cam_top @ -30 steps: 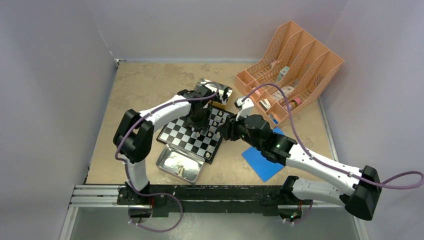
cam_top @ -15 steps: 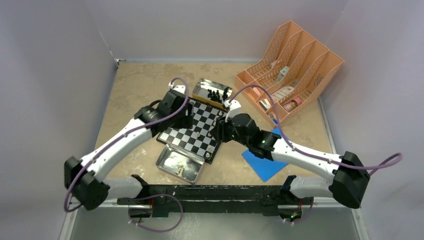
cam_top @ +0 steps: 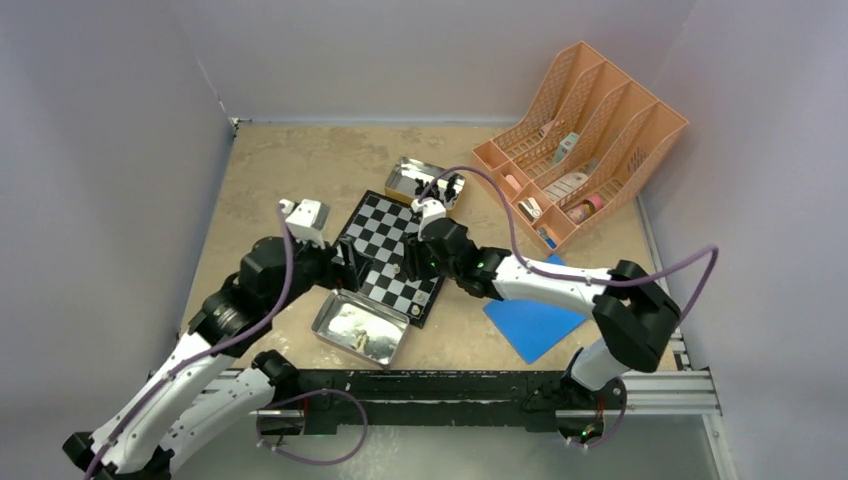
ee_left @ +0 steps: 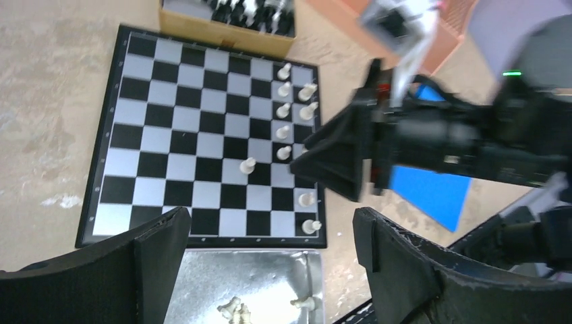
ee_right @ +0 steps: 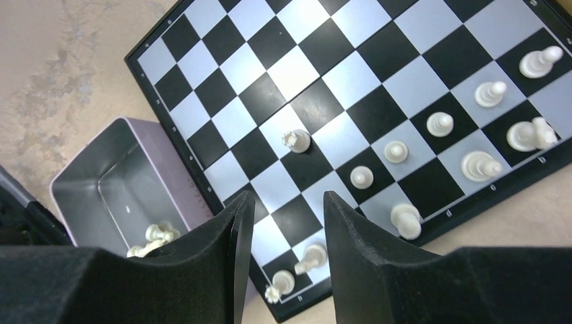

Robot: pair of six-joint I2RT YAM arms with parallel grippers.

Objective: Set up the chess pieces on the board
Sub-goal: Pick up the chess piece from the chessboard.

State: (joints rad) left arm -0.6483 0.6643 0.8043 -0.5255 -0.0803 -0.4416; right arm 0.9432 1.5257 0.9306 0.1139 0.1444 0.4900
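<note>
Left arm pulled back off board (cam_top: 378, 228); left gripper (ee_left: 270, 219) wide open, empty, at near-left edge. Right gripper (ee_right: 287, 202) slightly open, empty, above white pieces (ee_left: 284, 110) lining right edge; left files open.

Checkered board (ee_left: 177, 138) flat, cream pieces (ee_left: 284, 110) lining one edge, black pieces (ee_left: 251, 8) in tin (ee_left: 202, 28)

You are looking down on a beige, stone-mottled table (cam_top: 290, 170), boxed in on three sides by plain, pale lilac-grey walls (cam_top: 100, 150). Two of them meet in a corner at its far left. Along its near edge you see a silver rail (cam_top: 690, 390) carrying a black bar (cam_top: 450, 383), with a smooth grey ledge (cam_top: 450, 450) below. The light falls soft and even.
</note>
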